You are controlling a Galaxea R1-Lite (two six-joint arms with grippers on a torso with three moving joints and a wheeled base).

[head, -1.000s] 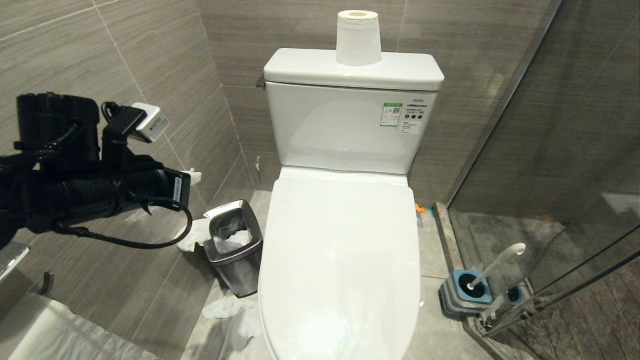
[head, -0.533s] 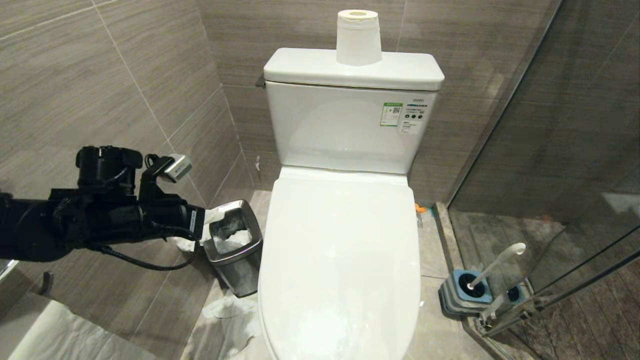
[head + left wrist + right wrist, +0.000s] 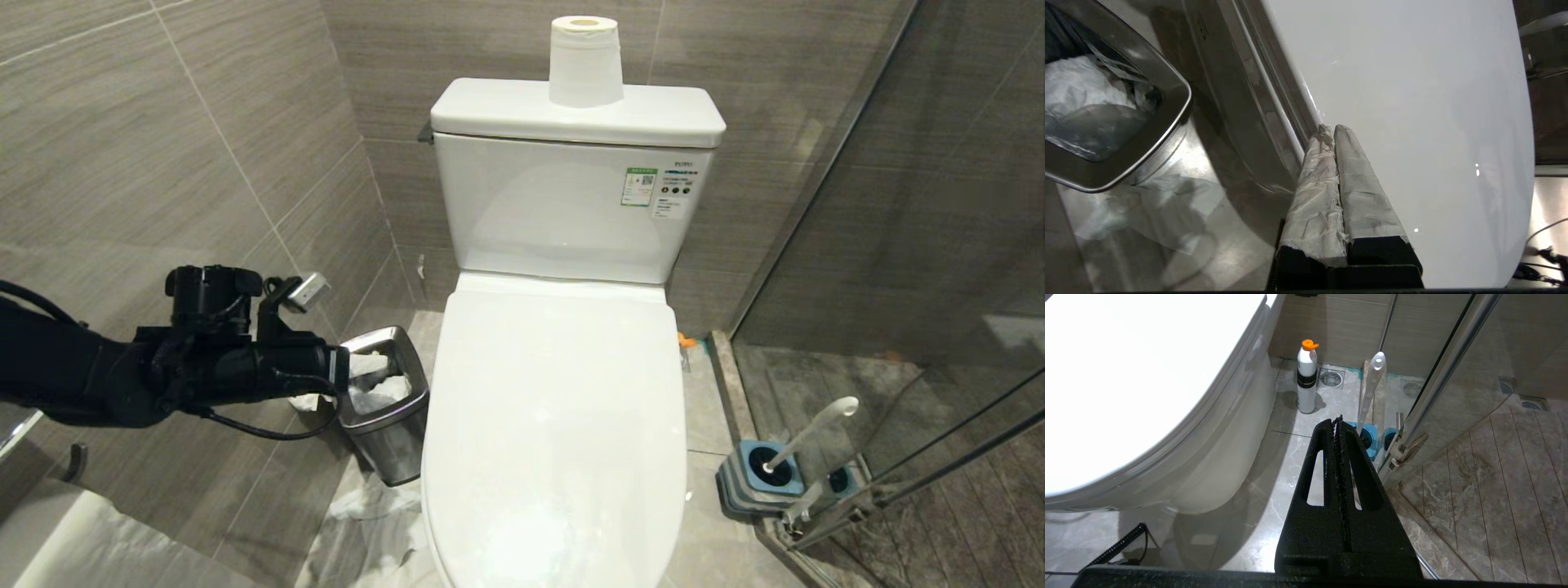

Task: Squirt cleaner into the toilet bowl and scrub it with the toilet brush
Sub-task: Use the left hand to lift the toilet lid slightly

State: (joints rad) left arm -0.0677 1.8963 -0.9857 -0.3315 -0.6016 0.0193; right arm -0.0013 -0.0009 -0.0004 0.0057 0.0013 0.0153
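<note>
Left gripper (image 3: pixel 1333 128), jaws pressed together, tips over bin, short of side edge of closed lid on toilet bowl (image 3: pixel 1412 102), prob. to lift it: slide under lip, raise slowly; right gripper (image 3: pixel 1337 420) together, cleaner (image 3: pixel 1306 377) and toilet brush (image 3: pixel 1372 388) just beyond.

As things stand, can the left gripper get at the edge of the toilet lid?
Probably yes: the left gripper, shut, is over the steel bin, a little short of the toilet lid edge, with nothing between.
</note>
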